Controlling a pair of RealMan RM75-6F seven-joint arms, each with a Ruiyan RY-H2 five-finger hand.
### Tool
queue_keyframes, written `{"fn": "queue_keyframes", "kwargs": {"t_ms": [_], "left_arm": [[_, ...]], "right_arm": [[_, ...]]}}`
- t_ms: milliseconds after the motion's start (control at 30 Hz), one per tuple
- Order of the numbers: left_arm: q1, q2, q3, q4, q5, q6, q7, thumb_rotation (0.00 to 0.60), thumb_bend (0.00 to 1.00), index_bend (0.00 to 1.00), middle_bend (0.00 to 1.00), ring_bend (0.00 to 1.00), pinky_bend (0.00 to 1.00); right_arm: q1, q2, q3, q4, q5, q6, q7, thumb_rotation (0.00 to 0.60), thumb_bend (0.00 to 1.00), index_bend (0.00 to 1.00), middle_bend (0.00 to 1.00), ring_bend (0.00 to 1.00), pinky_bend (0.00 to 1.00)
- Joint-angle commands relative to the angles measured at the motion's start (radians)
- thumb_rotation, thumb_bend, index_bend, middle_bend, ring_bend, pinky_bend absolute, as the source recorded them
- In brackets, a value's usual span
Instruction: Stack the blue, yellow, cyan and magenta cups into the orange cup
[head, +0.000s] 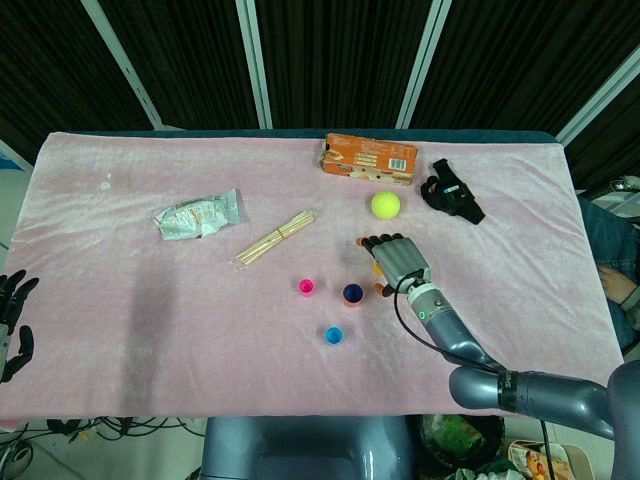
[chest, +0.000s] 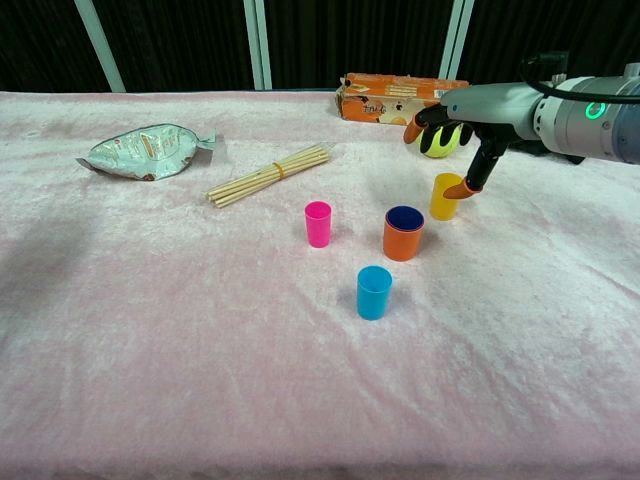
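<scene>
Counter (head: 120, 330) draped in a pink fuzzy cloth (chest: 150, 380). Behind it, black slatted wall panels (head: 340, 60) split by pale slanted frames (head: 254, 62). Even light.

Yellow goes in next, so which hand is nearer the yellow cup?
Right. The right hand hovers just over the yellow cup; the left hand hangs off the table's far left edge.

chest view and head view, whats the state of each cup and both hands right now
orange cup: upright, blue cup nested inside
blue cup: seated in the orange cup
yellow cup: upright, loose on the cloth
magenta cup: upright, loose
cyan cup: upright, loose
right hand: open, above the yellow cup
left hand: open, off the table's left edge
</scene>
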Motion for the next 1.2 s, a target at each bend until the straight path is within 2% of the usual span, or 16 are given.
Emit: {"fn": "queue_keyframes", "kwargs": {"t_ms": [33, 367, 733, 1200], "left_arm": [[0.000, 0.000, 0.000, -0.001, -0.001, -0.001, 0.003, 0.600, 0.71, 0.09, 0.03, 0.00, 0.01], [0.001, 0.000, -0.004, -0.001, -0.014, -0.003, 0.011, 0.600, 0.71, 0.09, 0.03, 0.00, 0.01], [0.000, 0.000, -0.004, -0.001, -0.016, -0.004, 0.013, 0.600, 0.71, 0.09, 0.03, 0.00, 0.01], [0.001, 0.001, -0.005, -0.001, -0.018, -0.005, 0.013, 0.600, 0.71, 0.09, 0.03, 0.00, 0.01]], "right_arm": [[-0.002, -0.023, -0.008, 0.046, 0.000, -0.023, 0.020, 0.600, 0.19, 0.22, 0.23, 0.19, 0.21], [-0.029, -0.115, -0.015, 0.214, -0.092, -0.033, 0.105, 0.600, 0.22, 0.31, 0.32, 0.21, 0.21], [-0.038, -0.141, -0.002, 0.266, -0.129, -0.047, 0.137, 0.600, 0.23, 0.38, 0.37, 0.23, 0.21], [-0.035, -0.192, 0.012, 0.370, -0.153, -0.084, 0.160, 0.600, 0.28, 0.41, 0.40, 0.24, 0.21]]}}
